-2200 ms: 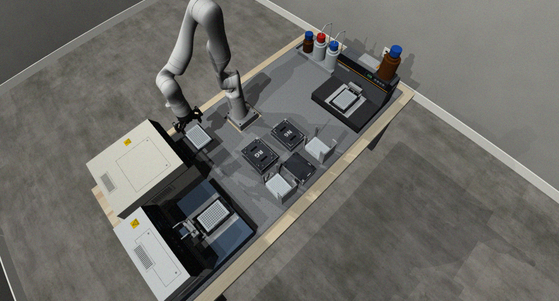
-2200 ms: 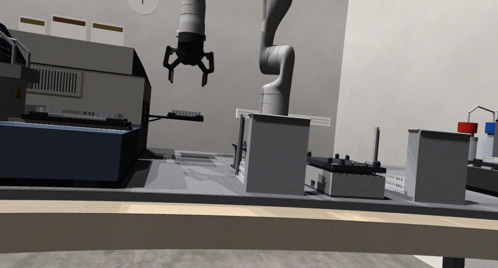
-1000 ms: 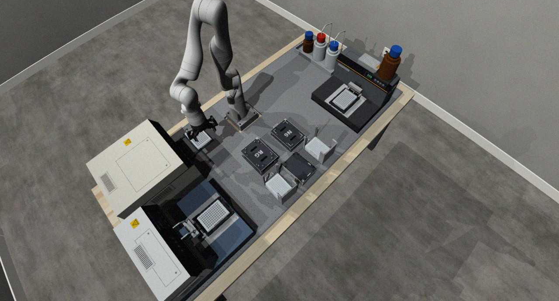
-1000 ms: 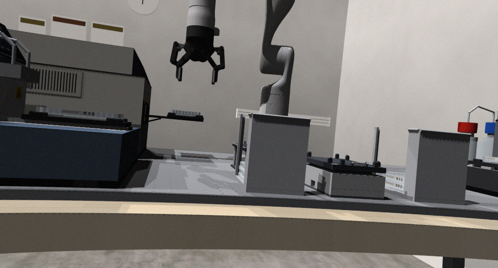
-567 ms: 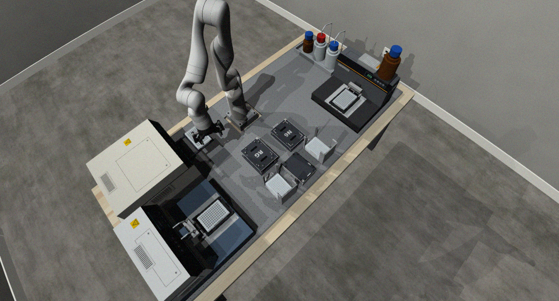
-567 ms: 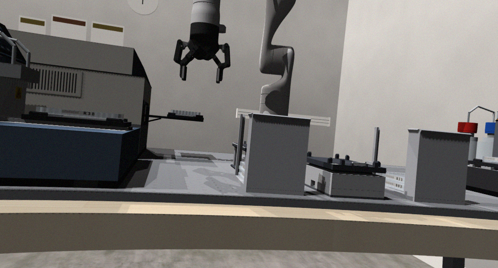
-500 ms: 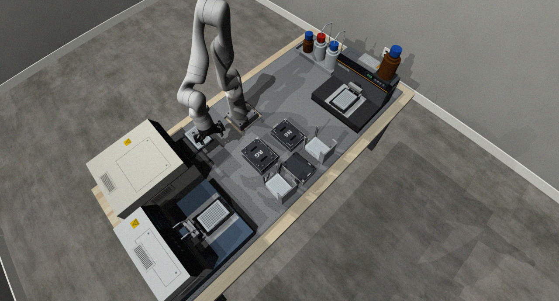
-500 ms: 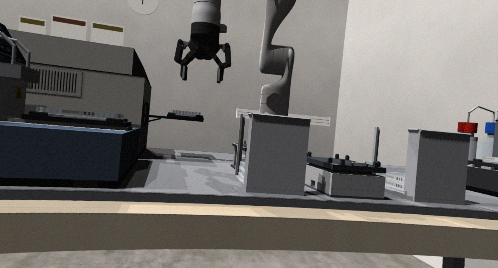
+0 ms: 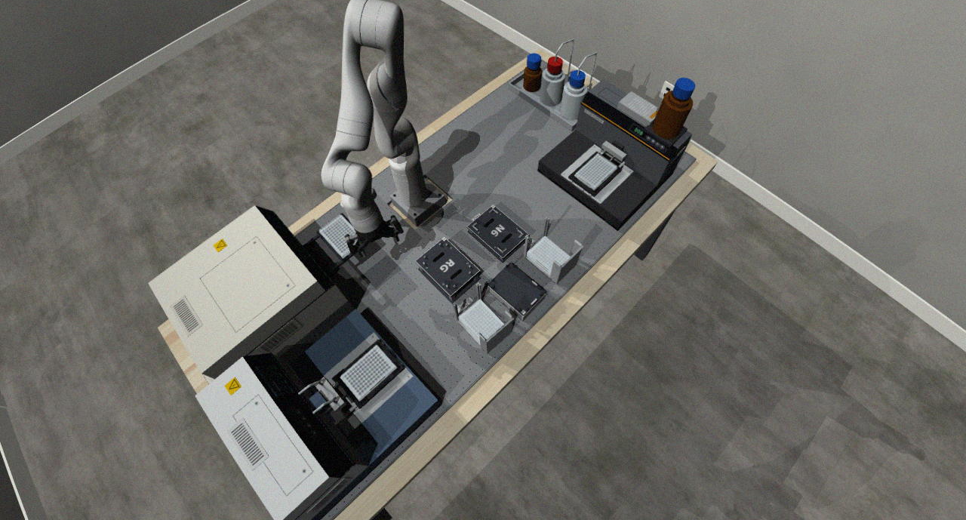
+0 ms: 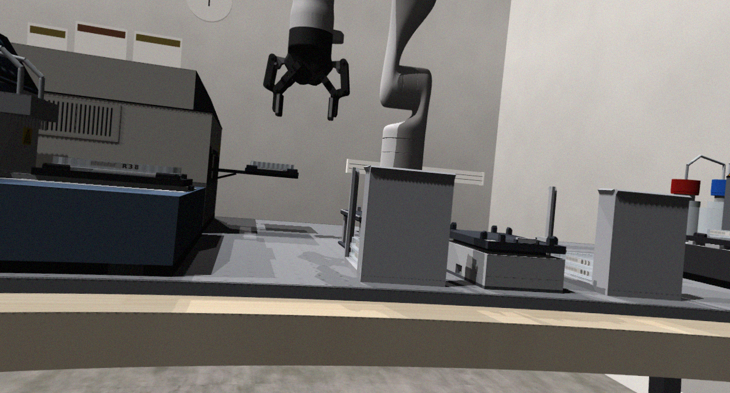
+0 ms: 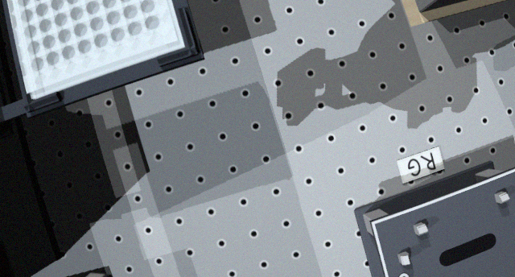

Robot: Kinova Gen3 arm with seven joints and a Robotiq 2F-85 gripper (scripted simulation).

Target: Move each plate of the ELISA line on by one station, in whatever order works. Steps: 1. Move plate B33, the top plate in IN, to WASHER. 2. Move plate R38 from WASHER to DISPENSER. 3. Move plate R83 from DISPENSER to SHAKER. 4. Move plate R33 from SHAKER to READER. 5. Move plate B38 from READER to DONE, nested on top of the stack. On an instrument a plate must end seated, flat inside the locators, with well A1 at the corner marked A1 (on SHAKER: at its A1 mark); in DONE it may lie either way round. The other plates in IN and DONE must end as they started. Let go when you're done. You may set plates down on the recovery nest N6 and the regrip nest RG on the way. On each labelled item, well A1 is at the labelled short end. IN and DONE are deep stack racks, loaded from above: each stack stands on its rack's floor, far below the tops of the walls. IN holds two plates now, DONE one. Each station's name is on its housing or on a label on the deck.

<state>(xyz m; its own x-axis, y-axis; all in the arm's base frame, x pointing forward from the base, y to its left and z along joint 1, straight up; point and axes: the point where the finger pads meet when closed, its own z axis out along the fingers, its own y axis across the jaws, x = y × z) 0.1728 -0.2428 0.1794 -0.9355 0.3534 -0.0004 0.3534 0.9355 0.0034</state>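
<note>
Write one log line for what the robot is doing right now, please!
gripper: open, empty | position: high above deck, beside plate on reader tray | plate R38: in washer | RG nest: empty

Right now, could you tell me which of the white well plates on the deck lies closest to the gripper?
The plate on the extended tray beside the big beige instrument; the open gripper hangs just beside it, while the other plates sit much farther across the deck.
</note>
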